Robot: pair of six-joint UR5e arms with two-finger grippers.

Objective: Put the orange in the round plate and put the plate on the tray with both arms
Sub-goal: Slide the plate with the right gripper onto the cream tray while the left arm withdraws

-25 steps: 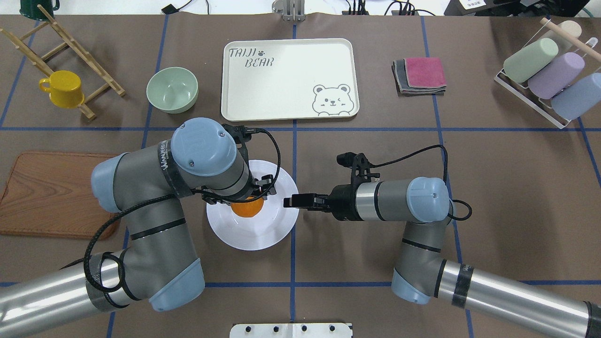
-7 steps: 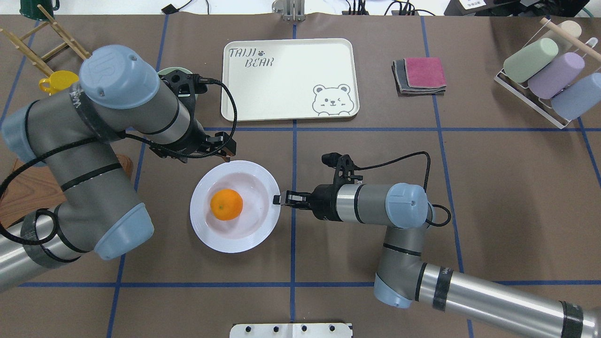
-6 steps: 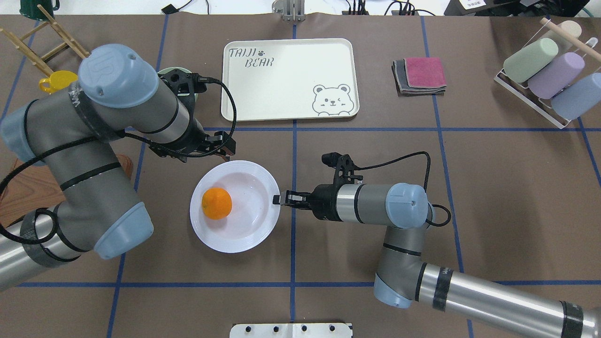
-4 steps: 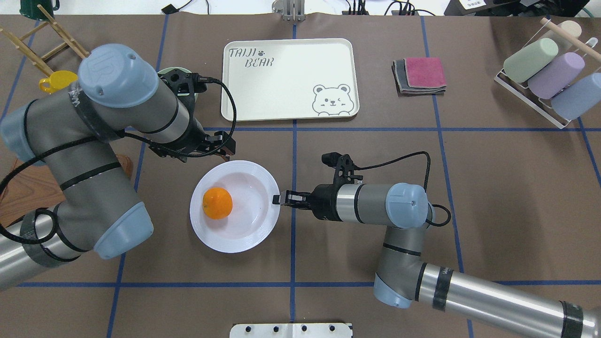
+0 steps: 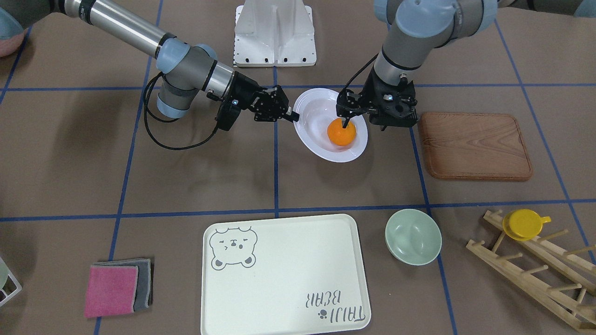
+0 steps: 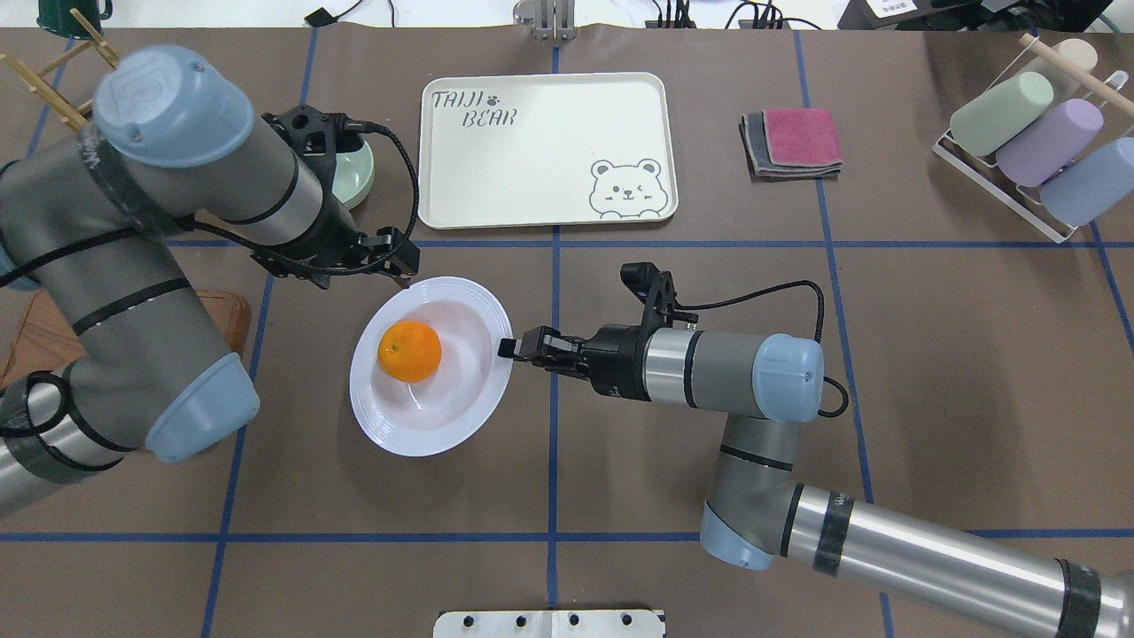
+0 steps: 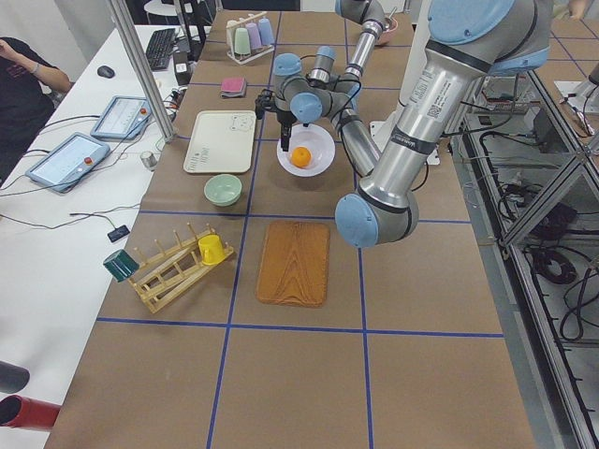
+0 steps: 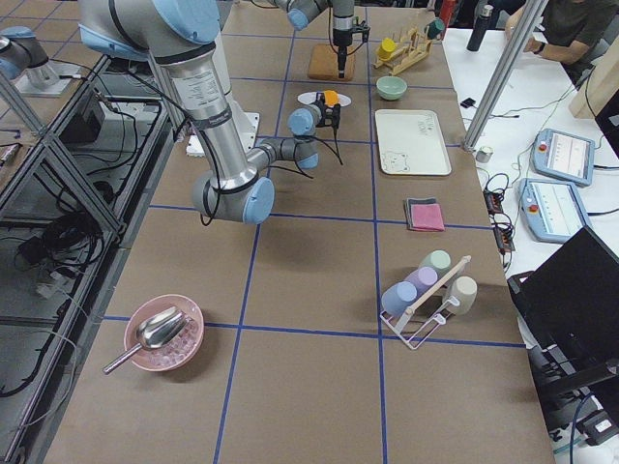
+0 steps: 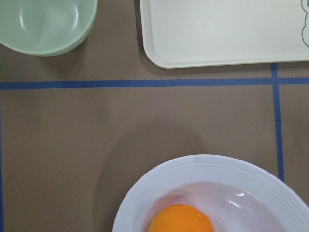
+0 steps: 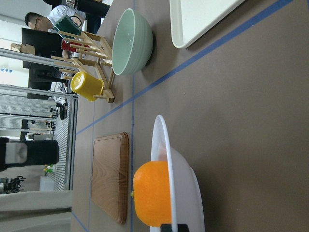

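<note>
The orange [image 6: 409,351] lies in the round plate [image 6: 461,403], toward its left side. My right gripper [image 6: 507,347] is shut on the plate's right rim, and in the front view the plate [image 5: 316,109] looks tilted. The right wrist view shows the rim edge-on with the orange [image 10: 150,193] behind it. My left gripper [image 6: 403,268] hangs open just over the plate's far-left rim, holding nothing. One of its fingers [image 5: 345,122] hangs beyond the orange. The tray [image 6: 545,151] lies beyond the plate with nothing on it.
A pale green bowl [image 5: 413,236] sits left of the tray, partly under my left arm. The wooden board [image 5: 472,145] lies at the table's left. A wooden rack with a yellow cup [image 5: 524,223], folded cloths [image 6: 793,142] and a cup rack [image 6: 1032,142] stand farther out.
The left gripper let go of the orange and rose off the plate. Since 0.6 s ago the right gripper has pushed the plate left and farther away, and the left arm has shifted left.
</note>
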